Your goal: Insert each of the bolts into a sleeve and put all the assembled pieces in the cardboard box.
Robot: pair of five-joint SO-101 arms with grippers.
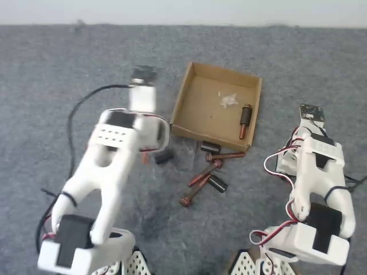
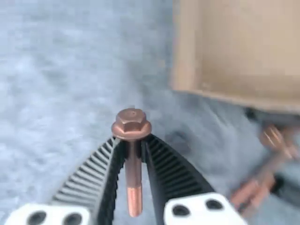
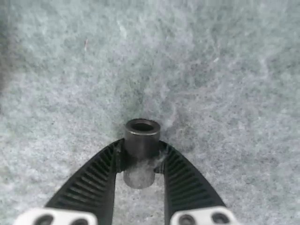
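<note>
The left gripper point(image 2: 131, 141) clamps a copper bolt point(image 2: 131, 124) by its shank and the right gripper point(image 3: 140, 149) pinches a black sleeve point(image 3: 141, 136), bore exposed, seemingly ready for mating, while 1 assembled piece point(image 1: 245, 121) lies in the cardboard box point(image 1: 203, 114).

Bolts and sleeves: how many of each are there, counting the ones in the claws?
Bolts: 5, three on the carpet, one in the left claw, one in the cardboard box.
Sleeves: 5, three on the carpet, one in the right claw, one on the boxed bolt.
Total: 10.
</note>
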